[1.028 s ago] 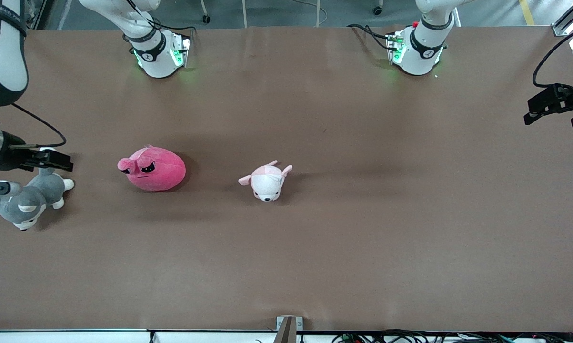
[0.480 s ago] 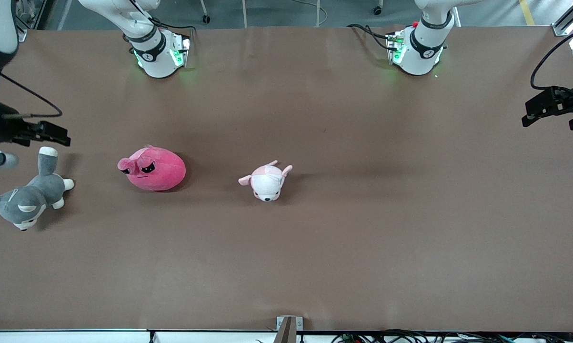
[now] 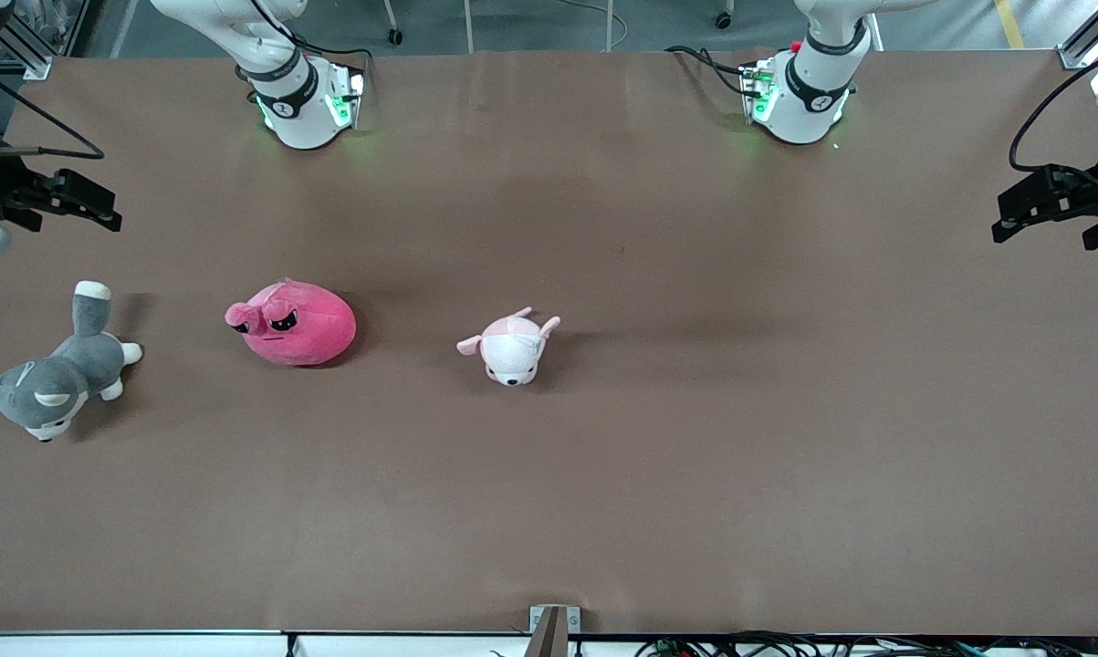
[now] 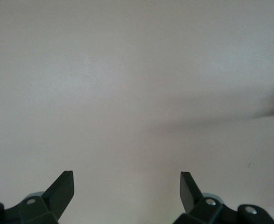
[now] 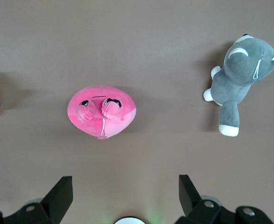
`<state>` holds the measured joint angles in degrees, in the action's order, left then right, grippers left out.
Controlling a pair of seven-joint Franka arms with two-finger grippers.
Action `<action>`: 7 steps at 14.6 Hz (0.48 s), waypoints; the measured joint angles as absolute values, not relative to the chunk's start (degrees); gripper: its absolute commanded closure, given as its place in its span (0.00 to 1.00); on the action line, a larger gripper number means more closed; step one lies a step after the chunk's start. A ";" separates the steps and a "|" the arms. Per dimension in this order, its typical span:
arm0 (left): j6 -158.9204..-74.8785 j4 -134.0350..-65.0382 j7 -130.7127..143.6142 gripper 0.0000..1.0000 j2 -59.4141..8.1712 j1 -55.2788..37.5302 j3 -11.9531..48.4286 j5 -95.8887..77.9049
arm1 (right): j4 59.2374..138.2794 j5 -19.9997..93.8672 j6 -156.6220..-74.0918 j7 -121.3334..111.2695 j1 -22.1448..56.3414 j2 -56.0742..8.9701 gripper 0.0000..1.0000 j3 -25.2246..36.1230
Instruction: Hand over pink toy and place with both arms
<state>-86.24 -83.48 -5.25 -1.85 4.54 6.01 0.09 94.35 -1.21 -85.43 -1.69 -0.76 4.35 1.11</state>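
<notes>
- pink toy — lies on the brown table, toward the right arm's end, roughly midway between the robots' bases and the front camera's edge.
- Long axis runs along the table's length, end to end; snout and eyes sit at the end that points toward the right arm's end of the table, toward the husky plush. Rounded back end points toward the puppy plush.
- Right wrist view shows the pink toy from above: face up, both eyes visible, nothing touching it.
- husky plush — at the right arm's end of the table, well apart from the pink toy and slightly nearer the front camera. It lies on its side with its tail pointing toward the bases and its head toward the front camera.
- puppy plush — pale pink and white, near the table's middle, about level with the pink toy, with its face toward the front camera. Only its edge shows in the right wrist view.
- right gripper — up in the air over the table's right-arm end, fingers spread wide with nothing between them; the pink toy and husky are in its wrist view.
- left gripper — in the air over the left-arm end, fingers likewise apart and empty; bare table under it. Well apart from all three toys.
</notes>
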 measured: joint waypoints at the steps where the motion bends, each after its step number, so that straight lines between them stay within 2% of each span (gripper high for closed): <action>1: -86.24 -83.47 -5.25 0.00 -1.85 4.51 5.96 0.09 | 94.35 -1.21 -85.45 -1.69 -0.76 4.81 0.00 1.15; 7: -86.27 -83.47 -5.25 0.00 -1.85 2.32 4.36 0.09 | 94.41 -0.05 -86.14 -1.69 -0.76 5.88 0.00 1.24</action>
